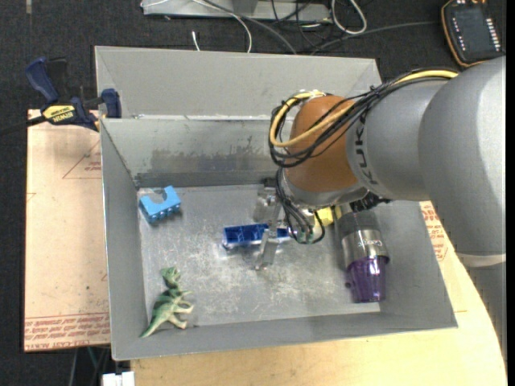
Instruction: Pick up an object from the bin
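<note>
Gripper (266, 233) low at middle of bin (119, 215), fingers spread either side of dark blue toy (241, 236), not clamped yet. Prob lined up to squeeze. Dino (167, 304) in front-left corner, well clear.

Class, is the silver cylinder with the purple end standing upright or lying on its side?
Lying on its side: the silver cylinder shows its full length along the bin floor, purple end toward the near wall.

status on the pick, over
Gripper open, down astride dark blue plastic toy piece mid-bin. Not lifted. Purple-capped silver cylinder close right, not blocking.
</note>
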Controlling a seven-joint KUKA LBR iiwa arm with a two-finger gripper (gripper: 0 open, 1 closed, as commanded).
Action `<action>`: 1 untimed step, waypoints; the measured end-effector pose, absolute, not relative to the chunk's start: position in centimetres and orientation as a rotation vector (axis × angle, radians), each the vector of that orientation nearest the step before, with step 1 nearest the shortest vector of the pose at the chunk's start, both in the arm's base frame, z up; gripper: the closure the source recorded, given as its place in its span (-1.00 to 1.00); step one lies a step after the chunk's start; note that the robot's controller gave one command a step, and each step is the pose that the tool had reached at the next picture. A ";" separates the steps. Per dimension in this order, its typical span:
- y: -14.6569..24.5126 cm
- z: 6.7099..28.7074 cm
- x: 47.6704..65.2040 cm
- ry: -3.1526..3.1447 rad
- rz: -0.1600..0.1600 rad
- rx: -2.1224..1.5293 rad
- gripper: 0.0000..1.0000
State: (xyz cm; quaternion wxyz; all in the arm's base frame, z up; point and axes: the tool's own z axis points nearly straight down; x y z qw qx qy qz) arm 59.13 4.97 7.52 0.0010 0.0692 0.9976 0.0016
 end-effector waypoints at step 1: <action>4.9 13.9 60.0 3.123 0.006 0.191 -1.00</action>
